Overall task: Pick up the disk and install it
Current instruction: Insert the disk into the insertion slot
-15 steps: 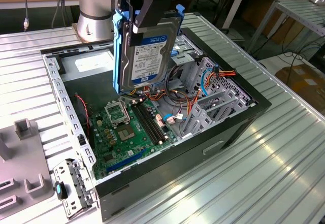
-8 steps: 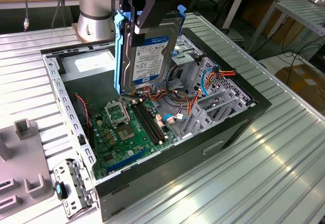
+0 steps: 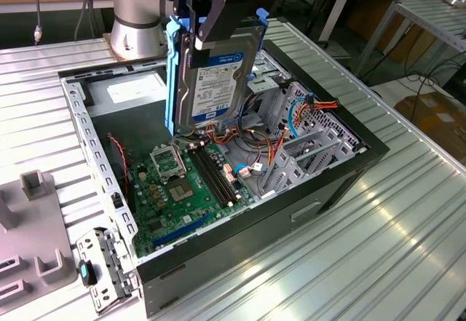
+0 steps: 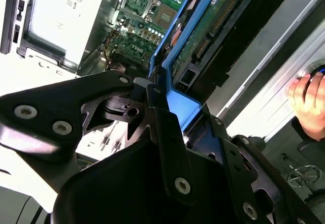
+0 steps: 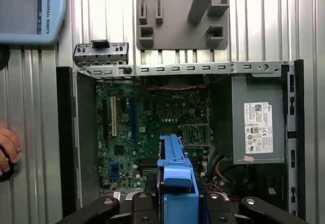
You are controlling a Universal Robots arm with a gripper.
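The hand (image 3: 202, 22) was clenched on the top edge of the disk (image 3: 215, 81), holding it upright and clear above the motherboard (image 3: 186, 183) of the open computer case (image 3: 342, 168), which lay near the middle of the table (image 3: 408, 219). The pickup looked done, the disk not yet installed. Its white label carried a blue band, and the power supply (image 5: 256, 127) bore a white sticker.

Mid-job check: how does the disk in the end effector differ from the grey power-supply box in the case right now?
The dark-metal rectangular disk with blue plastic rails hangs upright on edge above the green motherboard, clamped by the end effector; the grey metal power-supply box lies flat, seated in a corner of the open computer case. The disk's label carries a blue band; the box's sticker is white. Both are rectangular metal units with labels.
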